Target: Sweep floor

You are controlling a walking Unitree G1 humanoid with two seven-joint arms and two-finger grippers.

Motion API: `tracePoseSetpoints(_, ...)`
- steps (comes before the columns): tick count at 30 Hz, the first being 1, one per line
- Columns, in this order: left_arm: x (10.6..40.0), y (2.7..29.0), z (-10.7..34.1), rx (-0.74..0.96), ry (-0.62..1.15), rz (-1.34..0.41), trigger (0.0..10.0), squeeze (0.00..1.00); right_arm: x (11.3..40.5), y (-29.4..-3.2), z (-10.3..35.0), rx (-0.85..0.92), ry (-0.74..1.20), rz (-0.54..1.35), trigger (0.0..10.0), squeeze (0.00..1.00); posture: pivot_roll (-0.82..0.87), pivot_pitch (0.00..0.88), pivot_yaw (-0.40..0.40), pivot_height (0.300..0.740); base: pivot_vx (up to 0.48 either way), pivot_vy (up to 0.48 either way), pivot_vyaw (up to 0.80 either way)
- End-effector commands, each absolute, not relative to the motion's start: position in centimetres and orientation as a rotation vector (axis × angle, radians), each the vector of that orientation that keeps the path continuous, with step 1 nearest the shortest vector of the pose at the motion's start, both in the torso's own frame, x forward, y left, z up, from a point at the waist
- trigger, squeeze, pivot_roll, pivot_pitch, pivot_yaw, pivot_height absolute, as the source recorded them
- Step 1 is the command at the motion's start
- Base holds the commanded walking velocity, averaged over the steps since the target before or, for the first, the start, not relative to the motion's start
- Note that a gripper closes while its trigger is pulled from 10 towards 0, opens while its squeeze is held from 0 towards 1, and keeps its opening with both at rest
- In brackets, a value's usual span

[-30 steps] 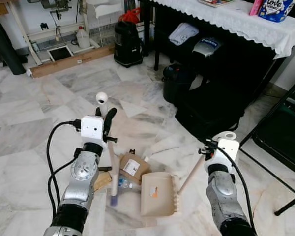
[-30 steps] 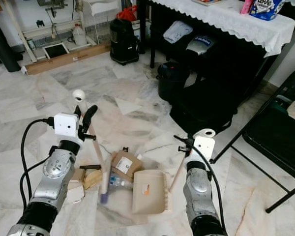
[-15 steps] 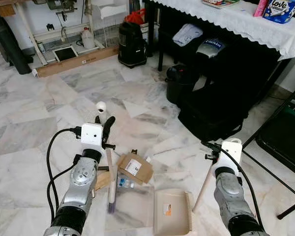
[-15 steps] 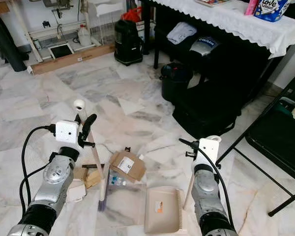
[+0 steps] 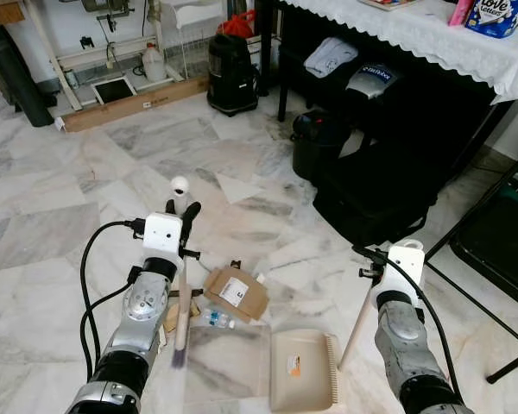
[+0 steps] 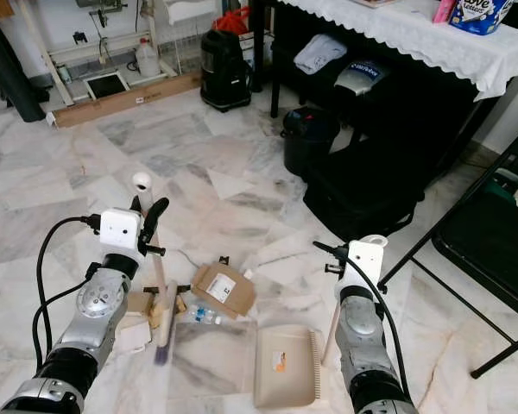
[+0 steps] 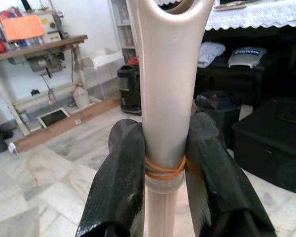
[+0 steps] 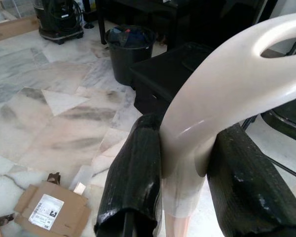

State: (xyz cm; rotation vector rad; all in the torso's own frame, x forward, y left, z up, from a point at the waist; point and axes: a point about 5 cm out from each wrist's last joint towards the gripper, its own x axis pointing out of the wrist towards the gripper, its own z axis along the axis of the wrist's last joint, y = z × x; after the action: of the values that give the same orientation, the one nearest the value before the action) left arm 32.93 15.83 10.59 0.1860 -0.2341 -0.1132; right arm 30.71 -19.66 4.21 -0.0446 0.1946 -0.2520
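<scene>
Marble floor (image 5: 60, 233), litter in front of robot. Dustpan (image 5: 304, 370) flat on tiles, its long handle (image 5: 356, 321) clamped by right gripper (image 8: 187, 163) near the top loop. Left gripper (image 7: 165, 168) clamped on broom handle (image 7: 166, 89), bristles (image 5: 180, 354) down on floor left of flattened cardboard box (image 5: 236, 293). Small plastic bottle (image 5: 216, 320) just beside box.
</scene>
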Motion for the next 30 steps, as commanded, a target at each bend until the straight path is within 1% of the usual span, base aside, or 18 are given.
tracePoseSetpoints(1,33.0,15.0,10.6,0.177,-0.249,-0.157,10.0,0.00,30.4,-19.5,4.0,-0.050,0.194,-0.244,10.0,0.00,-0.08,0.121,-0.020,0.740,0.000,0.000,0.00)
tracePoseSetpoints(8,33.1,14.4,9.9,0.174,-0.213,-0.206,10.0,0.00,30.3,-19.7,4.0,-0.054,0.194,-0.247,10.0,0.00,-0.09,0.124,-0.021,0.740,0.000,0.000,0.00)
tracePoseSetpoints(12,33.2,14.5,10.0,0.173,-0.209,-0.223,10.0,0.00,30.2,-19.7,3.9,-0.054,0.194,-0.246,10.0,0.00,-0.09,0.122,-0.022,0.740,0.000,0.000,0.00)
tracePoseSetpoints(15,33.3,14.4,9.9,0.159,-0.192,-0.267,10.0,0.00,30.2,-19.6,3.9,-0.054,0.196,-0.243,10.0,0.00,-0.09,0.118,-0.021,0.740,0.000,0.000,0.00)
tracePoseSetpoints(17,33.3,14.2,9.8,0.123,-0.177,-0.317,10.0,0.00,30.2,-19.4,3.9,-0.053,0.197,-0.239,10.0,0.00,-0.09,0.118,-0.021,0.740,0.000,0.000,0.00)
tracePoseSetpoints(20,33.3,14.0,9.8,0.095,-0.165,-0.349,10.0,0.00,30.3,-19.2,3.8,-0.050,0.198,-0.235,10.0,0.00,-0.07,0.110,-0.020,0.740,0.000,0.000,0.00)
tracePoseSetpoints(30,33.4,14.0,10.4,-0.011,-0.157,-0.390,10.0,0.00,30.4,-18.9,3.8,-0.049,0.198,-0.226,10.0,0.00,-0.07,0.088,-0.014,0.740,0.000,0.000,0.00)
